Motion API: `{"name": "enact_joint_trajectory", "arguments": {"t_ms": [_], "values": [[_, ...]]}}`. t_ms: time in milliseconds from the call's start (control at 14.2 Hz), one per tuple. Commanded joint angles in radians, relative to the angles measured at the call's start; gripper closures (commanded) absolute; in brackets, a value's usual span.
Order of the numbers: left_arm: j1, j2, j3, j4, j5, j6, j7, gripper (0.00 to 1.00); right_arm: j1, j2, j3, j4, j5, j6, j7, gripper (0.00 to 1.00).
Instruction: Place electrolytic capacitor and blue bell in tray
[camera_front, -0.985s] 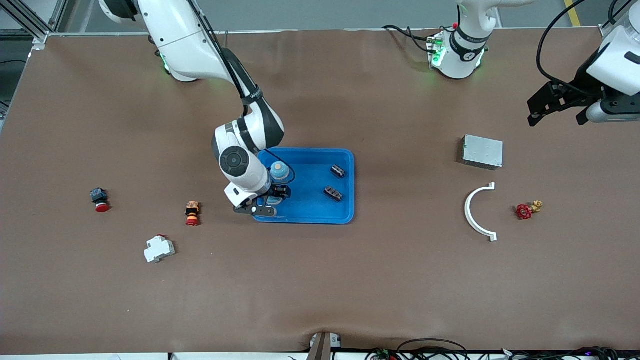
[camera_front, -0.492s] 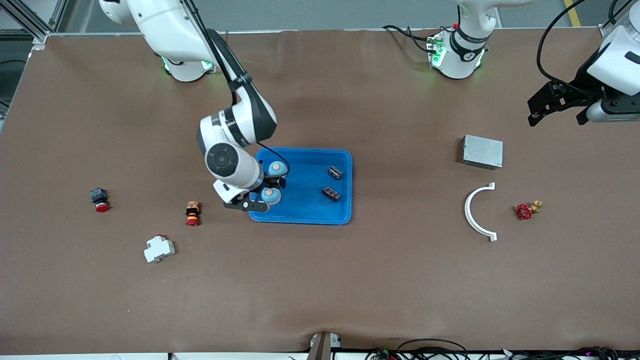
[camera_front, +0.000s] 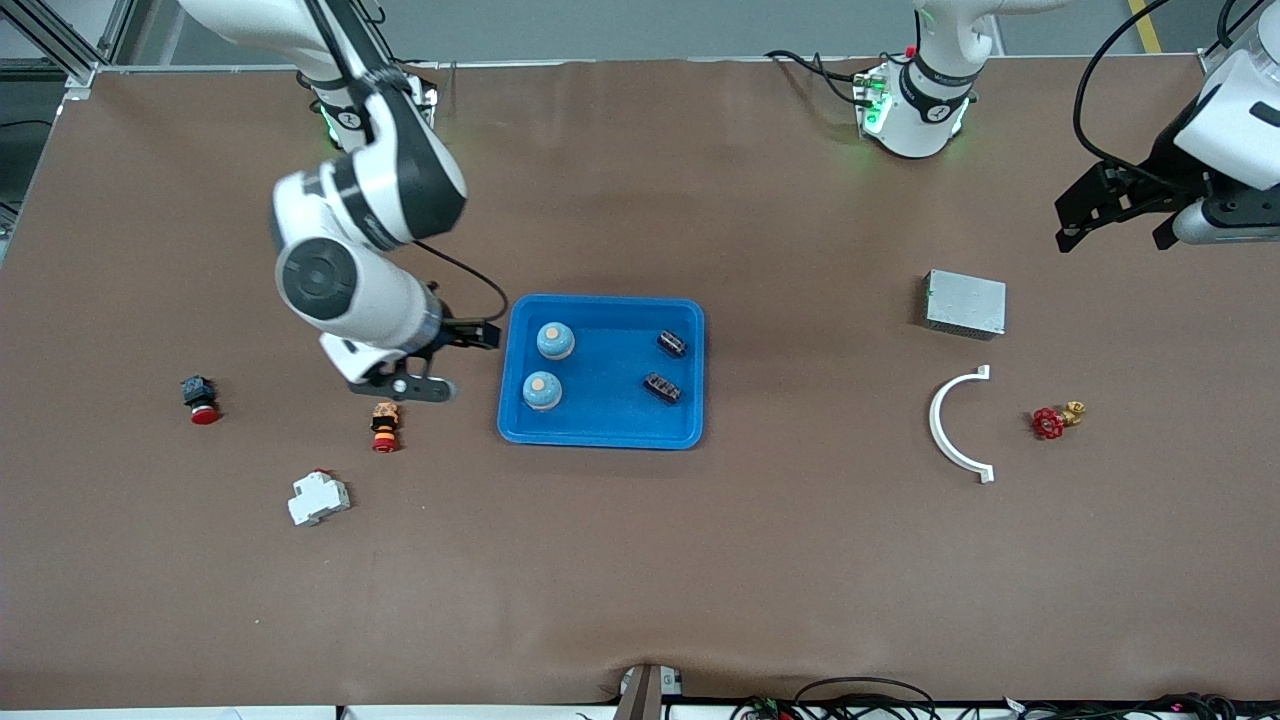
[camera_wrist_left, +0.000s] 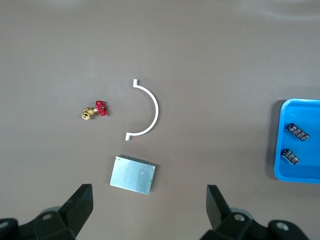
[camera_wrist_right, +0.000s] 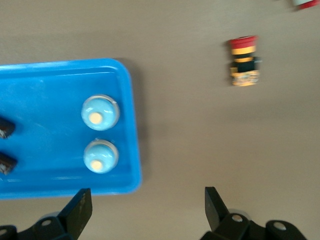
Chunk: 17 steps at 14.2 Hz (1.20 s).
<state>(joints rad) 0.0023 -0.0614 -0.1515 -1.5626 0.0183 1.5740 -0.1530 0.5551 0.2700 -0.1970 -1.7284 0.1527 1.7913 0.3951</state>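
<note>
A brown tabletop (camera_front: 640, 560) is carrying everything. The blue tray (camera_front: 601, 435) is sitting near its middle, closer to the right arm's end.

The right tool (camera_front: 440, 362) is hanging over bare tabletop just beside the tray's rim, its fingers spread wide and gripping nothing. The left tool (camera_front: 1118, 208) is waiting over the left arm's end of the tabletop, also wide open and empty.

Judging from the layout, the step in hand is pulling the right arm clear with the parts delivered. Doing it well means rising straight and keeping clear of the rim, so the light tray is not getting nudged.

Counting, largest first:
- One tray, holding four parts.
- One grey box (camera_front: 965, 303) and one white arc (camera_front: 948, 425), both toward the left arm's end.
- One white block (camera_front: 318, 498).
- Two blue bells (camera_front: 555, 340) (camera_front: 541, 390) in the tray, side by side.
- Two dark capacitors (camera_front: 672, 343) (camera_front: 663, 387) in the tray, apart from the bells.
- Two red-capped buttons (camera_front: 385, 426) (camera_front: 199, 398) outside it.
- One red valve (camera_front: 1056, 419).
</note>
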Motion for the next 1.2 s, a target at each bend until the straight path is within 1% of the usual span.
{"name": "enact_joint_trajectory", "arguments": {"t_ms": [0, 141, 352, 633, 774, 915, 985, 1126], "values": [[0.005, -0.008, -0.005, 0.007, -0.012, -0.015, 0.004, 0.00, -0.098, -0.122, 0.014, -0.033, -0.024, -0.099, -0.129, 0.00], [0.005, -0.008, -0.005, 0.007, -0.012, -0.015, 0.004, 0.00, -0.182, -0.166, 0.014, -0.034, -0.024, -0.147, -0.240, 0.00], [0.005, -0.005, -0.005, 0.007, -0.012, -0.015, 0.004, 0.00, -0.276, -0.225, 0.014, -0.065, -0.030, -0.162, -0.346, 0.00], [0.004, -0.002, -0.005, 0.009, -0.014, -0.014, 0.004, 0.00, -0.375, -0.275, 0.014, -0.071, -0.053, -0.141, -0.351, 0.00], [0.004, -0.002, -0.005, 0.009, -0.012, -0.014, 0.006, 0.00, -0.421, -0.299, 0.014, -0.074, -0.079, -0.093, -0.349, 0.00], [0.005, -0.003, -0.005, 0.009, -0.012, -0.014, 0.012, 0.00, -0.466, -0.321, 0.014, -0.076, -0.079, -0.067, -0.349, 0.00], [0.005, -0.003, -0.005, 0.009, -0.012, -0.014, 0.015, 0.00, -0.483, -0.327, 0.014, -0.079, -0.081, -0.052, -0.349, 0.00], [0.005, -0.002, -0.005, 0.009, -0.012, -0.014, 0.023, 0.00, -0.474, -0.324, 0.021, -0.089, -0.091, -0.003, -0.343, 0.00]]}}
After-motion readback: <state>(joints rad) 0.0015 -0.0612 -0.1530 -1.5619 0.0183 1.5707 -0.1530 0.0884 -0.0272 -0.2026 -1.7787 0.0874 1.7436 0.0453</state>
